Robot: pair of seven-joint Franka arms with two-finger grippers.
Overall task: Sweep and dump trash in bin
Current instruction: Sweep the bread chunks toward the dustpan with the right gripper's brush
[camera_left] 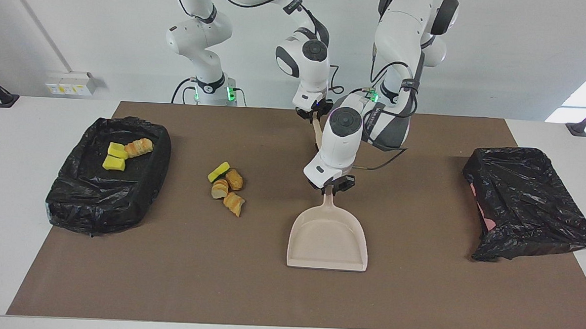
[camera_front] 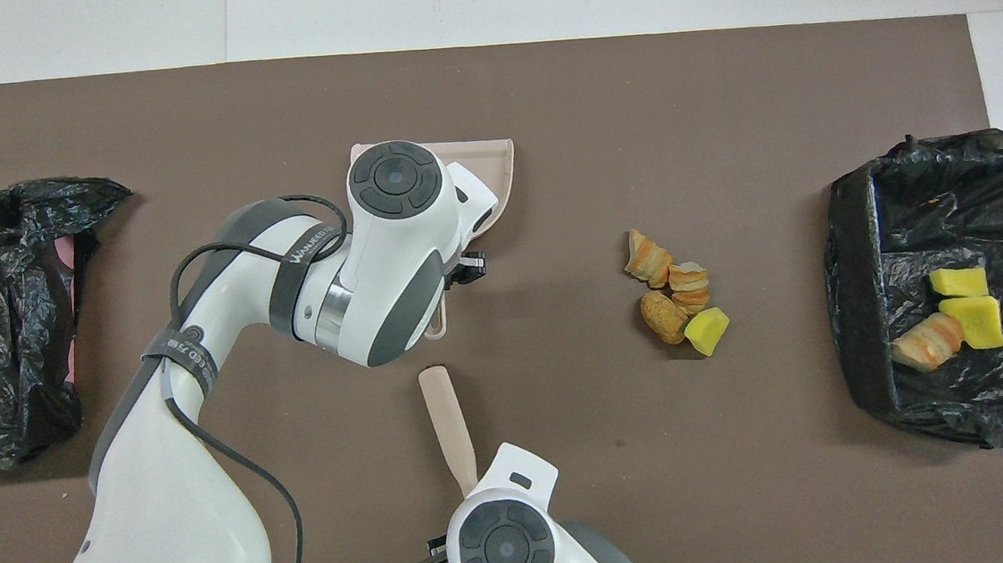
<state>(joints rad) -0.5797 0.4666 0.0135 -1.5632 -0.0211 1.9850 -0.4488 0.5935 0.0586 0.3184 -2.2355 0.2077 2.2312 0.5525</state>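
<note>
The beige dustpan (camera_left: 328,235) lies on the brown mat, its mouth pointing away from the robots. My left gripper (camera_left: 329,188) is shut on its handle; in the overhead view the arm hides most of the pan (camera_front: 497,170). My right gripper (camera_left: 315,117) is shut on a beige flat-handled sweeping tool (camera_front: 446,416) and holds it nearer the robots than the pan. Several trash pieces, one yellow sponge chunk (camera_left: 218,171) and three bread lumps (camera_left: 233,191), lie piled on the mat toward the right arm's end. Two sponge chunks (camera_left: 116,156) and a croissant piece (camera_left: 139,148) lie in the black-lined bin (camera_left: 161,149).
A second container under a crumpled black bag (camera_left: 528,204) sits at the left arm's end of the mat. The brown mat (camera_left: 194,279) covers most of the white table. The left arm's cable hangs near the dustpan handle.
</note>
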